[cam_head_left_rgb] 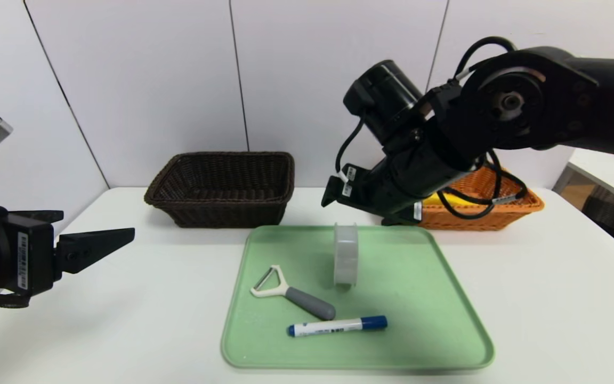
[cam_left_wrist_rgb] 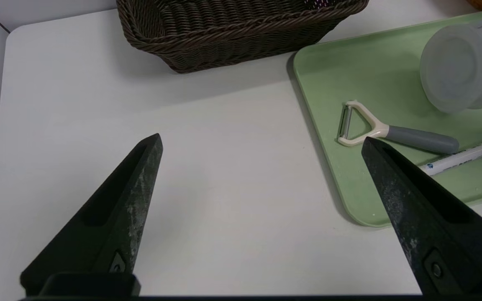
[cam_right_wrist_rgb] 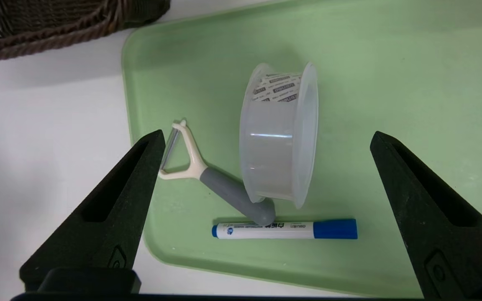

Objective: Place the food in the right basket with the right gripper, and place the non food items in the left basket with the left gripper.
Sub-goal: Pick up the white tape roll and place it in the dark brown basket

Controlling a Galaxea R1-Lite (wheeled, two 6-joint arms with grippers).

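On the green tray (cam_head_left_rgb: 419,320) lie a peeler (cam_head_left_rgb: 291,292) with a grey handle, a blue-capped marker (cam_head_left_rgb: 336,326) and a roll of clear tape standing on its edge. My right gripper (cam_head_left_rgb: 363,210) hangs open and empty above the tray's far edge; in its wrist view the gripper (cam_right_wrist_rgb: 267,133) looks down at the tape (cam_right_wrist_rgb: 278,133), peeler (cam_right_wrist_rgb: 207,179) and marker (cam_right_wrist_rgb: 285,229). My left gripper (cam_head_left_rgb: 98,224) is open and empty over bare table left of the tray. A yellow item (cam_head_left_rgb: 435,199) shows in the orange basket (cam_head_left_rgb: 499,213), mostly hidden by the right arm.
The dark brown basket (cam_head_left_rgb: 232,154) stands at the back left of the tray, the orange one at the back right. Both sit close to the white wall panels. Bare white table (cam_head_left_rgb: 152,320) lies left of the tray, and the table's right edge (cam_head_left_rgb: 605,240) runs beyond the orange basket.
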